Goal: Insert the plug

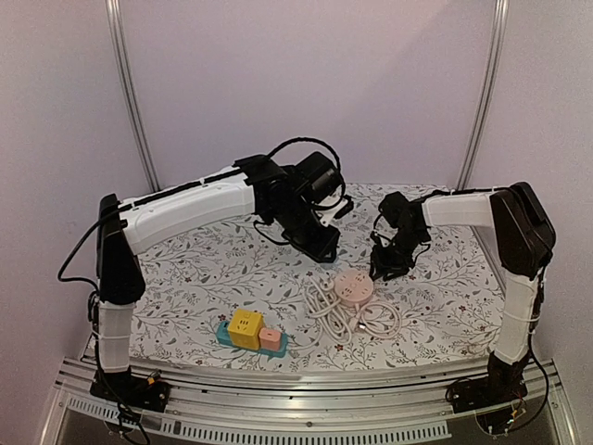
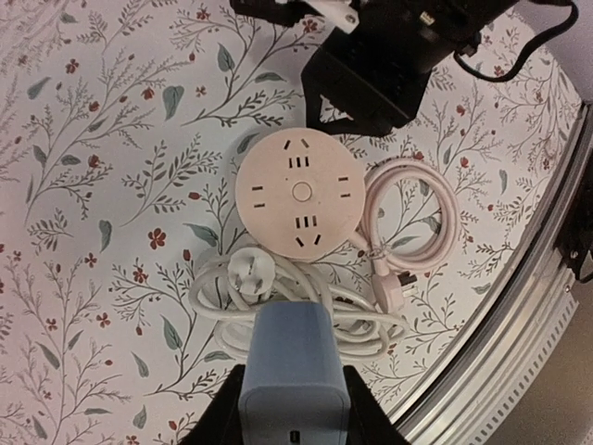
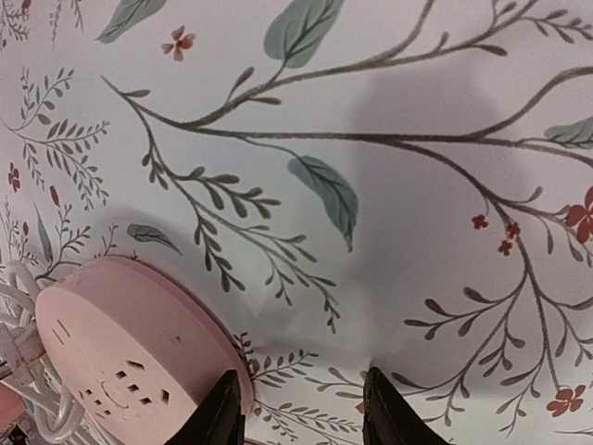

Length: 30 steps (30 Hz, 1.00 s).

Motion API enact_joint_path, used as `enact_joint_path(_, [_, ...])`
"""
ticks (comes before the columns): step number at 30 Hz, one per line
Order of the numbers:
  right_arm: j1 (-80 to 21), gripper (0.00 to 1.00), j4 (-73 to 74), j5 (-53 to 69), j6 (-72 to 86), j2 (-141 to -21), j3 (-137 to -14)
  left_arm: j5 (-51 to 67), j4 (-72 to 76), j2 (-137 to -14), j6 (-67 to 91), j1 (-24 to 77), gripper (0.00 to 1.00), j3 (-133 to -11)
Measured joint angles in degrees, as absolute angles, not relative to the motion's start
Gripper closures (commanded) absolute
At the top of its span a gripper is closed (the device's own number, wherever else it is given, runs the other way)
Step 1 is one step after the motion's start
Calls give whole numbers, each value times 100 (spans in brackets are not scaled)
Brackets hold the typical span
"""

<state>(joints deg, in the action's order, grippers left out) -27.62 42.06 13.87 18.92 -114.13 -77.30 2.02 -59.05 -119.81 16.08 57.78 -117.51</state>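
The left pincer (image 2: 295, 410) is pressed together on a blue-grey plug adapter (image 2: 295, 357), one finger on each side of its body. In the left wrist view the adapter hangs above the white cord (image 2: 218, 298), on the near side of the round pink socket hub (image 2: 298, 192) and apart from it. The hub lies flat on the flowered worktop (image 1: 185, 269), with its slot groups facing up around a centre button. A white three-pin plug (image 2: 250, 269) rests at the hub's rim among the loops of white cord. A coiled pink cord (image 2: 435, 213) lies just beside the hub on its other side.

The right pincer (image 3: 301, 415) is spread, and only patterned cloth shows between its two dark fingertips (image 3: 225, 413). It is low over the worktop, just beside the hub's edge. Whether a finger touches the hub I cannot tell.

Near the front edge, well apart from both arms, a yellow cube socket (image 1: 246, 326) and a smaller pink cube (image 1: 271, 338) sit on a blue base (image 1: 225, 336)
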Motion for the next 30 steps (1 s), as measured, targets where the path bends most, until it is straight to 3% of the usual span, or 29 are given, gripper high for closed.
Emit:
enact_joint_path(16, [-3933, 56, 4226, 1562, 1621, -11764, -8320, 237, -6630, -11981, 1466, 5614, 100, -11749])
enact_joint_path(30, [-3520, 52, 4388, 1251, 1780, -11769, -8320, 434, -6980, -12130, 1737, 5249, 100, -11791])
